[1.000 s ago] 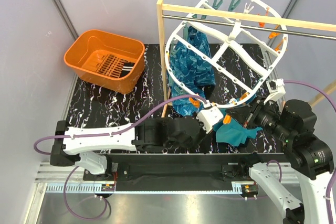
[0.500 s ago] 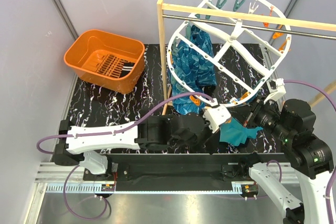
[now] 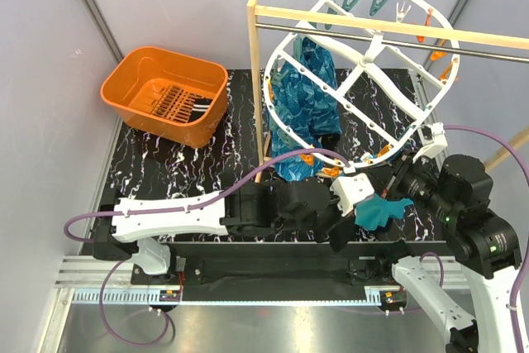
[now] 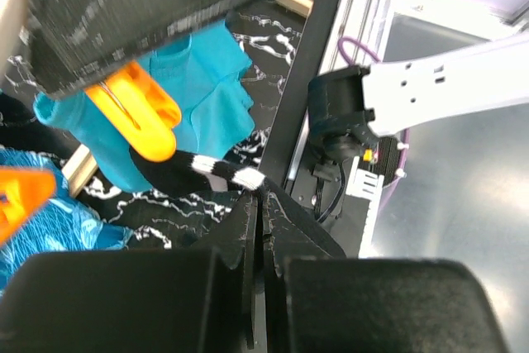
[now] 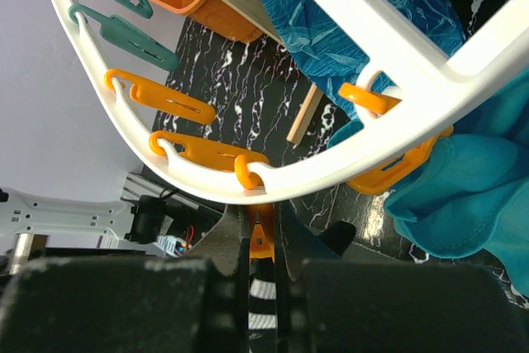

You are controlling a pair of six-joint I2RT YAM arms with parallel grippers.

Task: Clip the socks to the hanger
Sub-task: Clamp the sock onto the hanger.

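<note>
The white oval hanger (image 3: 364, 55) hangs tilted on the rod, with orange and teal clips round its rim. My left gripper (image 4: 258, 200) is shut on the tip of a black sock with white stripes (image 4: 216, 174), next to an orange clip (image 4: 136, 112). In the top view it (image 3: 368, 202) sits under the hanger's lower rim. My right gripper (image 5: 263, 222) is shut on an orange clip (image 5: 263, 241) hanging from the hanger rim (image 5: 207, 179), and the striped sock (image 5: 263, 289) shows between its fingers. It also shows in the top view (image 3: 397, 181).
An orange basket (image 3: 132, 68) at the back left holds more dark striped fabric (image 3: 180, 105). A wooden rack (image 3: 254, 80) with a metal rod carries the hanger. A blue patterned cloth (image 3: 302, 97) and a plain teal cloth (image 3: 384, 211) are clipped to it.
My left arm has moved right, under the hanger's lower rim, towards my right gripper. The hanger has swung slightly. The right arm has hardly moved.
</note>
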